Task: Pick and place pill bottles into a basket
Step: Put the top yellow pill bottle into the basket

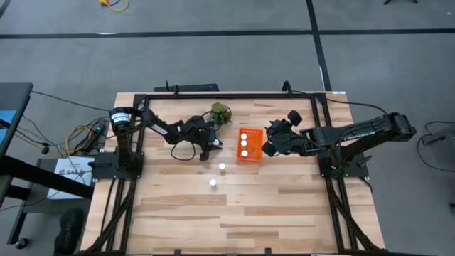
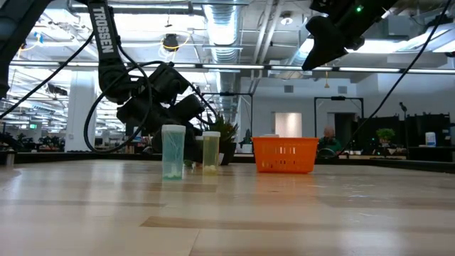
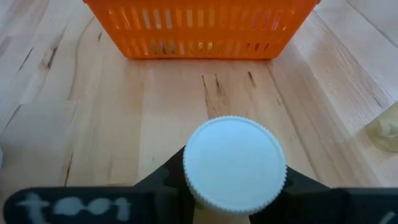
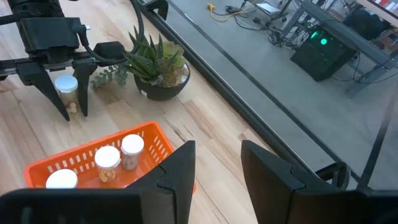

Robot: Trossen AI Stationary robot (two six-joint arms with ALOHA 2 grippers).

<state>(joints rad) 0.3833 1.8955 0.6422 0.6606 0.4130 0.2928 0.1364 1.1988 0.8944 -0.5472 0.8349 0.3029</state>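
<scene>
Standing upright between the fingers of my left gripper point(image 1: 207, 147) is a pill bottle point(image 3: 235, 163) with a white cap, on the table left of the orange basket point(image 1: 249, 144). The gripper is shut on it. The basket point(image 4: 99, 163) holds three white-capped bottles. Two more pill bottles point(image 1: 222, 166) point(image 1: 212, 183) stand on their bases on the wood nearer the front; the low view shows them as clear bottles point(image 2: 173, 151) point(image 2: 211, 151). My right gripper point(image 4: 217, 171) hangs open above the basket's right side with nothing between its fingers. My left gripper pinches the bottle's body just under the cap point(image 4: 68, 99) between its two fingers point(image 3: 163, 182), one on either side. The fingers slant down from the table's left. The bottle stands upright; I cannot tell whether its base is on the wood.
A small potted green plant point(image 1: 221, 114) sits just behind the left gripper and the basket. A black frame rail point(image 1: 227, 95) runs along the table's far edge. Bare wood stretches across the table's near half.
</scene>
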